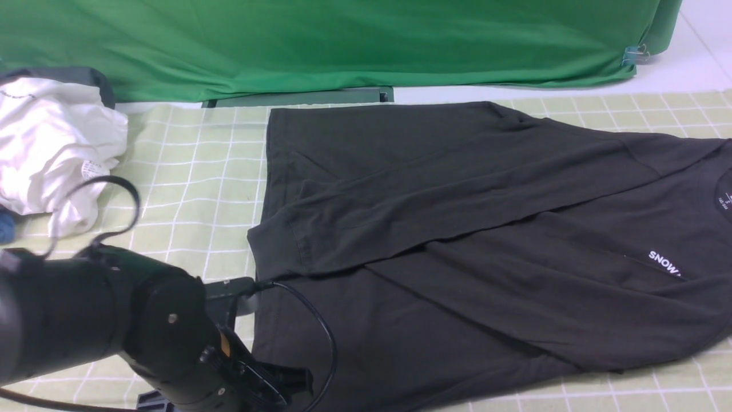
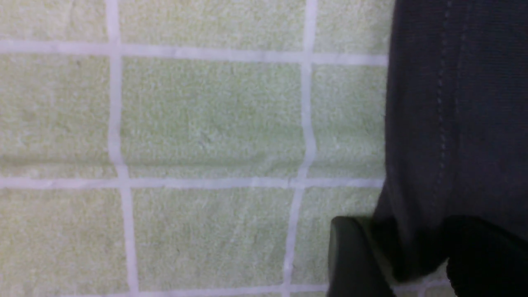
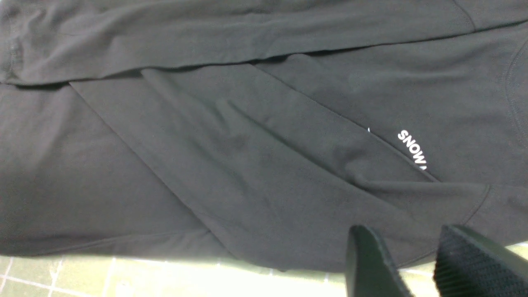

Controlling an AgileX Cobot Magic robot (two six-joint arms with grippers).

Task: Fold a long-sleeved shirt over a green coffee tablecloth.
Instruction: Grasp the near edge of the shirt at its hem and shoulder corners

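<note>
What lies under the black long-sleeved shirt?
The green tablecloth lies under the long-sleeved shirt, showing around its edges. Anything beneath the shirt's middle is covered and cannot be seen.

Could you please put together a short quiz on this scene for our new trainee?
1. True or false: the long-sleeved shirt lies crumpled in a heap on the green coffee tablecloth.
2. In the front view, what lies at the far left of the tablecloth? A) a white garment B) a red towel C) a wooden bowl
3. Fill in: the white lettering on the shirt's chest, before a fold cuts it off, begins with ____.

Key: 1 false, it is spread out with its sleeves folded across the body; 2 A; 3 SNOW.
</note>
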